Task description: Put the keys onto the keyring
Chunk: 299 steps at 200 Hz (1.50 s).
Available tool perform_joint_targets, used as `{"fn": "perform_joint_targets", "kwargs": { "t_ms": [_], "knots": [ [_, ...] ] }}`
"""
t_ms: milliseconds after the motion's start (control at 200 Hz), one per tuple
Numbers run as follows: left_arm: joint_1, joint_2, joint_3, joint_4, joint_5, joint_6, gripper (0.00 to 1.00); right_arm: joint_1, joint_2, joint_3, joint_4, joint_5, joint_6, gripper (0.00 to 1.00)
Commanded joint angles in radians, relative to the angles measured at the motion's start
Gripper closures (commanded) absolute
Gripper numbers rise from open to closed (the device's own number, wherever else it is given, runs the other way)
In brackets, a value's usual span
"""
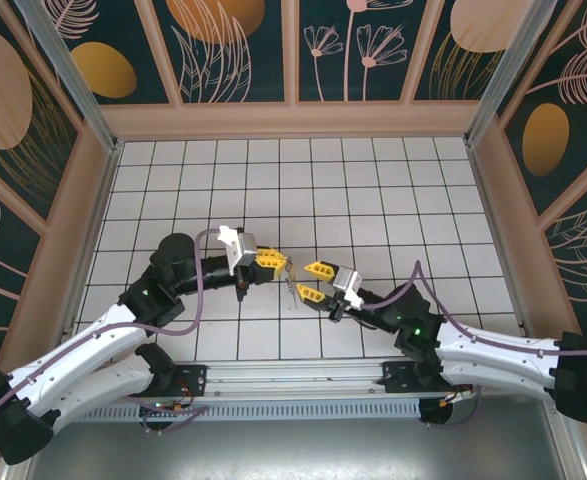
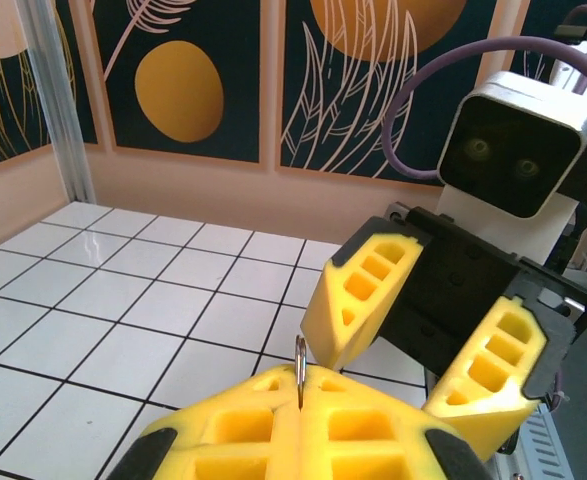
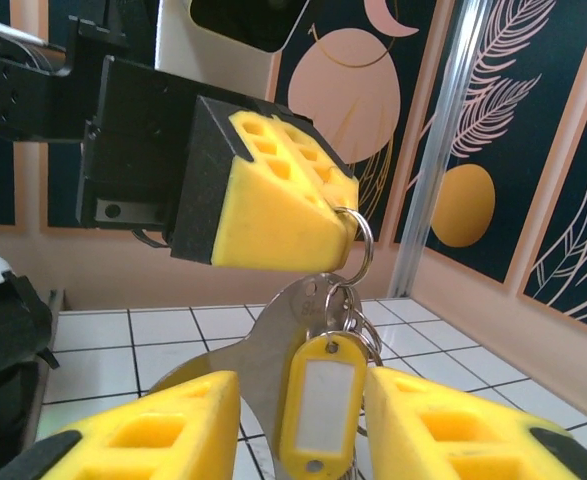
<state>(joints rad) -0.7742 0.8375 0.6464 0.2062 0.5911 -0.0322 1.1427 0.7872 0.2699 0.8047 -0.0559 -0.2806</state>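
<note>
The silvery-grey flat metal keys [image 3: 278,345] hang with a yellow plastic tag [image 3: 318,395] from a thin steel split ring [image 3: 361,240], above the middle of the white tiled floor [image 1: 373,190]. The left gripper [image 2: 300,388], at the bunch's ten o'clock in the top view, is clenched on the ring. The right gripper [image 3: 303,415], at four o'clock, stands parted, and its yellow fingers [image 3: 143,435] flank the tag with gaps either side.
</note>
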Motion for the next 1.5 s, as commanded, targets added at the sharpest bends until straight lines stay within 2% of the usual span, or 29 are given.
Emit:
{"fn": "perform_joint_targets", "kwargs": {
  "t_ms": [0,170,315,510,796,1006,1086,1251,1491],
  "knots": [
    [0.004,-0.019,-0.011,0.033,0.02,-0.021,1.0,0.006,0.02,0.032,0.082,0.003,-0.009,0.68],
    [0.003,-0.028,-0.014,0.024,0.031,-0.02,1.0,0.006,0.036,0.04,0.089,0.009,-0.013,0.7],
    [0.004,-0.022,-0.011,0.008,0.027,-0.003,1.0,0.006,0.082,0.066,0.101,-0.02,-0.008,0.65],
    [0.003,-0.027,-0.01,-0.004,0.03,0.002,1.0,0.006,0.134,0.086,0.127,-0.021,-0.008,0.65],
    [0.003,-0.029,-0.016,-0.002,0.037,0.002,1.0,0.005,0.177,0.116,0.143,-0.023,-0.017,0.75],
    [0.004,-0.031,-0.019,0.002,0.036,0.0,1.0,0.0,0.202,0.133,0.142,-0.03,-0.026,0.93],
    [0.003,-0.031,-0.019,0.0,0.038,-0.003,1.0,0.002,0.202,0.138,0.14,-0.022,-0.032,0.97],
    [0.005,-0.042,-0.019,-0.013,0.031,0.0,1.0,0.007,0.196,0.145,0.125,0.03,-0.055,1.0],
    [0.004,-0.053,-0.024,-0.02,0.025,-0.003,1.0,0.015,0.173,0.147,0.121,0.108,-0.087,1.0]
  ]
}}
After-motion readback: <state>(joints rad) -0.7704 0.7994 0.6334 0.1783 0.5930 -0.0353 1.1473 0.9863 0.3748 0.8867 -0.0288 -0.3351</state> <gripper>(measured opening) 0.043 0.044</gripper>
